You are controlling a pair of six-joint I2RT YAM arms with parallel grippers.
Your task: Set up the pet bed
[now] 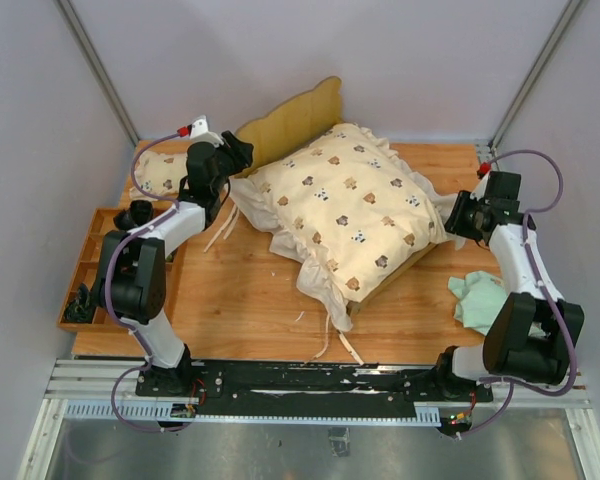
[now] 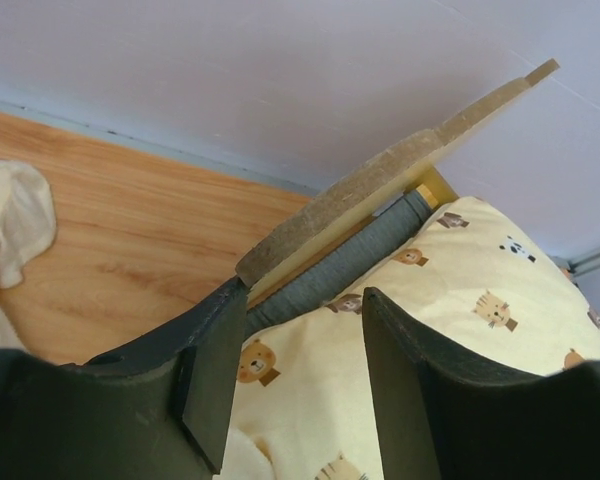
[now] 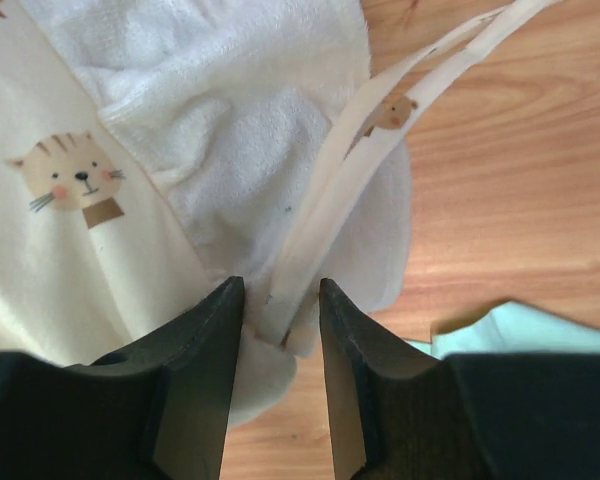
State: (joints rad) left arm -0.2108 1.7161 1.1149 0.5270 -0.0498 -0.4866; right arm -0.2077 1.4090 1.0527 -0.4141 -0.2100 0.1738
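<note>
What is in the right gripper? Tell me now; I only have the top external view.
Observer: A cream tie strap runs between the fingers of the right gripper; the jaws stand apart, not clamped.
Operator: Report the left gripper.
Observer: The left gripper is open above the quilt, one finger beside the end of the headboard.
Operator: Check under that headboard.
Observer: A grey fabric roll lies along it, against the quilt.

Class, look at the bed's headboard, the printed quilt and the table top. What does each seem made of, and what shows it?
Headboard: pale wood board, perhaps plywood or fibreboard; its cut edge looks rough.
Quilt: soft matt fabric, likely cotton; it wrinkles, with a white terry-like underside.
Table top: wood or wood-look laminate; smooth, grain visible.
</note>
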